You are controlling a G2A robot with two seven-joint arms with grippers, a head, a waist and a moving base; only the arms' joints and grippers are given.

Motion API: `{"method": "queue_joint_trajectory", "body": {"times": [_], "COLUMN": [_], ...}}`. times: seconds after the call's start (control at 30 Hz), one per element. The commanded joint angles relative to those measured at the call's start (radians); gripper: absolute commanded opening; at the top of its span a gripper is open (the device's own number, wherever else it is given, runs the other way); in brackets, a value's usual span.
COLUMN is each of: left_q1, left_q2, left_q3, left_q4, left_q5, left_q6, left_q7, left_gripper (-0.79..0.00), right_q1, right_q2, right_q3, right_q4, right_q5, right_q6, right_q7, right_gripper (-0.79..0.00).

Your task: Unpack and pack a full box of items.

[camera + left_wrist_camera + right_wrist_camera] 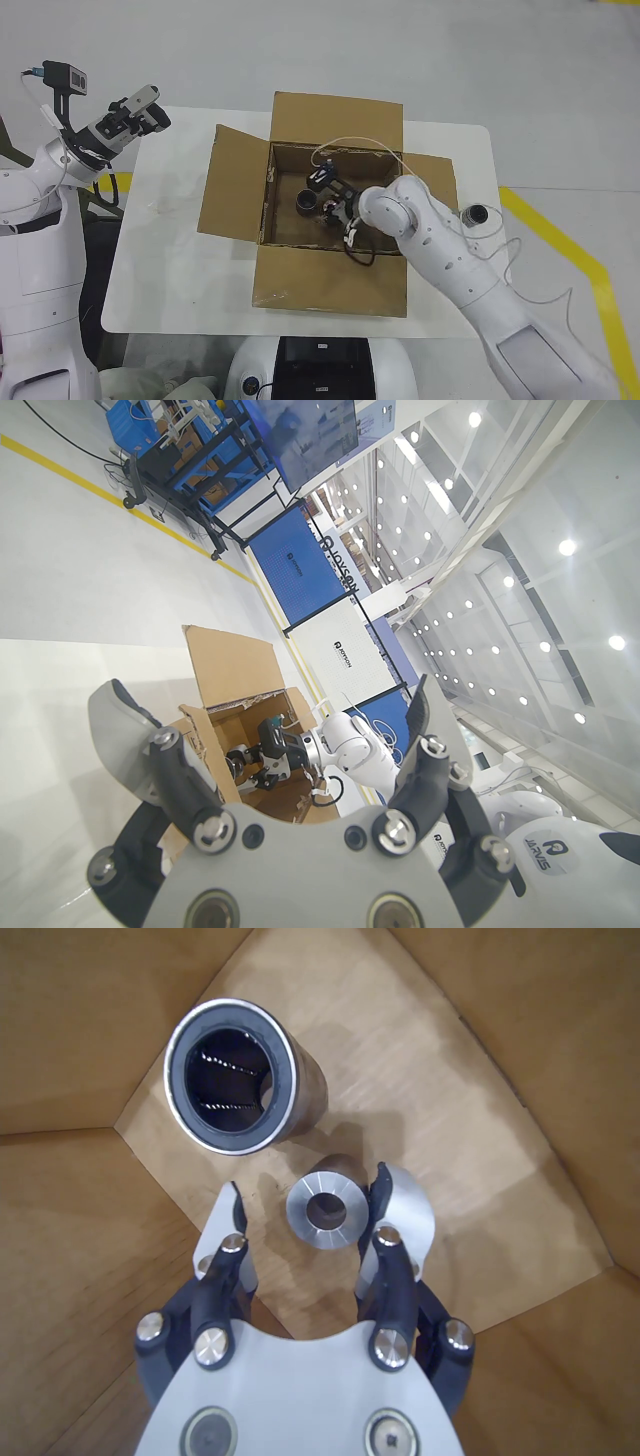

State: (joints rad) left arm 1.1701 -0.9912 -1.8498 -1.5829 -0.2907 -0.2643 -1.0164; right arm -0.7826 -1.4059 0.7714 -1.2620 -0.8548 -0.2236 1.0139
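A cardboard box (330, 285) sits open in the middle of a white worktop (170, 260), its four flaps folded outward. The right arm bends down from the robot's right side into the box. The right hand (310, 1200) hangs low over the box floor with its fingers spread. Between those fingers stands a small metal sleeve (327, 1213), upright, its bore facing the wrist camera. One finger pad (381, 1188) lies just beside the sleeve's rim, too close to tell whether it touches. The other finger stands clearly apart from the sleeve, so the hand is open and grips nothing.

Close beside the sleeve on the box floor stands a larger bearing (230, 1078), also upright, with a dark ring around its mouth and rows of small balls visible inside. From above, the bearing shows as a dark ring toward the box's left wall, next to the right hand.

The left hand (150, 110) is held up over the worktop's far left corner, well apart from the box and pointing toward it. Its fingers are spread wide, with nothing between them. A thin white cable (350, 142) loops from the right arm over the far edge of the box.
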Motion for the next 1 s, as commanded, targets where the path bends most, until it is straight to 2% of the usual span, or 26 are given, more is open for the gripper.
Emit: {"method": "queue_joint_trajectory", "body": {"times": [0.0,0.63,0.77,0.97], "left_q1": [0.000,0.000,0.000,0.000], "left_q2": [0.000,0.000,0.000,0.000], "left_q3": [0.000,0.000,0.000,0.000], "left_q4": [0.000,0.000,0.000,0.000], "left_q5": [0.000,0.000,0.000,0.000], "left_q6": [0.000,0.000,0.000,0.000], "left_q7": [0.000,0.000,0.000,0.000], "left_gripper": [0.000,0.000,0.000,0.000], "right_q1": [0.001,-0.076,-0.098,-0.124], "right_q2": [0.001,0.048,0.055,0.056], "right_q3": [0.005,0.129,0.142,0.133], "right_q4": [-0.016,-0.349,-0.365,-0.291], "right_q5": [0.000,-0.068,-0.090,-0.119], "right_q6": [0.002,0.050,0.067,0.083], "right_q7": [0.010,0.129,0.138,0.101], "right_gripper": [-0.785,-0.785,-0.785,-0.785]}}
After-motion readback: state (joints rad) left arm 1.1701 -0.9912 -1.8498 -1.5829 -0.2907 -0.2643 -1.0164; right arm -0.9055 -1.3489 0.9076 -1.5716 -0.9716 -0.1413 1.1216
